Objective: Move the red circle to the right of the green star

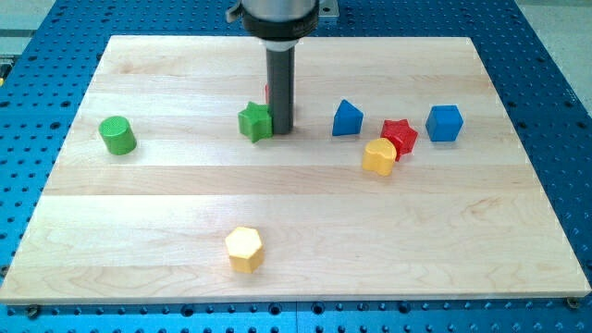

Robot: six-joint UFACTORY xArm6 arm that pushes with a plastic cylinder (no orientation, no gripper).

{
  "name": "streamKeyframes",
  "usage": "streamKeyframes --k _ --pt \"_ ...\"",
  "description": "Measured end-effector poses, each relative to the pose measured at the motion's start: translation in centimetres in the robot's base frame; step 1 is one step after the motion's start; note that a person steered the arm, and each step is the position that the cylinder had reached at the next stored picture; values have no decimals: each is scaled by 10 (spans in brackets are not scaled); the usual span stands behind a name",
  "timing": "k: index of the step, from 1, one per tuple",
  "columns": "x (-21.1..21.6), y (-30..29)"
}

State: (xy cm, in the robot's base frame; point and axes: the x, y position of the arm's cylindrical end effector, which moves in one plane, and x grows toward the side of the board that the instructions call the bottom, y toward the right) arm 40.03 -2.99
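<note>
Watching my tip (pixel 281 129) standing just right of the green star (pixel 255 121), nearly touching it. No fingers on this rig, only the bare rod. The red circle (pixel 267 93) is peeking out as a sliver behind the rod, toward the view's top, so I'm judging it needs pushing down and right.

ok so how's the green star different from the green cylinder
The green star has points; the green cylinder is round. The star sits near the board's middle, right beside my tip; the cylinder stands alone toward the view's left, far from the tip. Both are the same green and rest on the wooden board.
</note>
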Motion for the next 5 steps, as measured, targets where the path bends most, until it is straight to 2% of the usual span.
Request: streamKeyframes --k 1,2,4,5 --pt "9 -106" --pt "9 -141" --pt "-14 43" --pt "-54 45"
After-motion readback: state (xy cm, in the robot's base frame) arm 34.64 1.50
